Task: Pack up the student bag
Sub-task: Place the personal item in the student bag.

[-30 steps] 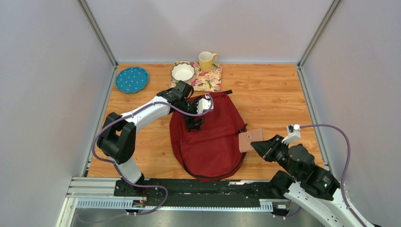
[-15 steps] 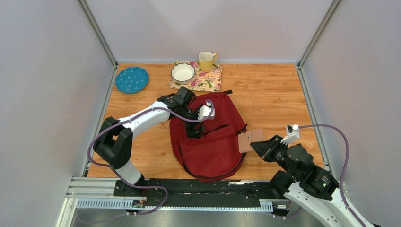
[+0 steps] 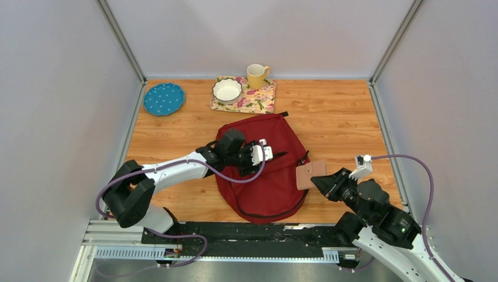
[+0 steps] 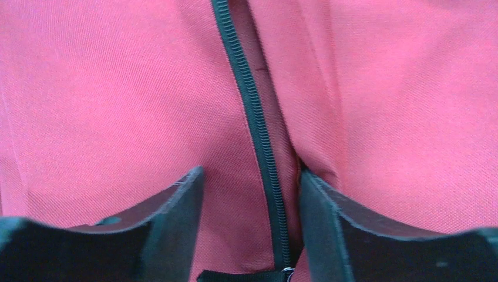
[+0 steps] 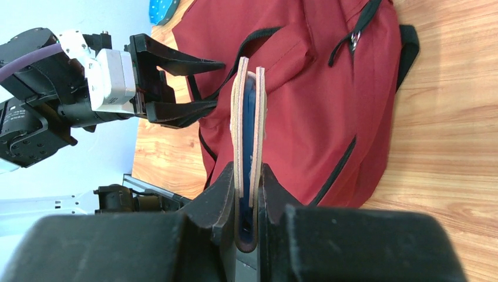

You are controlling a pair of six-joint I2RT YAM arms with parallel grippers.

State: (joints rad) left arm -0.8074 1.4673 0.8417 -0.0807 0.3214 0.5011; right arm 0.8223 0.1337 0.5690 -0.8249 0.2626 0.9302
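Now, with the bag [image 3: 264,188] flat in the middle of the table [image 3: 340,117], we should pinch the fabric beside the zipper [image 4: 246,94] with our left gripper [image 4: 249,176], whose jaws stand apart astride it, and lift a wide mouth before the right gripper [image 5: 247,176], clamped on the wallet [image 5: 246,106], slides in.

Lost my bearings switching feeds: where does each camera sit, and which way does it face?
Top: above and behind the robot, looking down on the table; both arms show.
Left wrist: close over the bag, facing its zipper; left jaws at bottom.
Right wrist: looks along the held wallet toward the bag; right jaws at bottom.
Shared by all: the bag.
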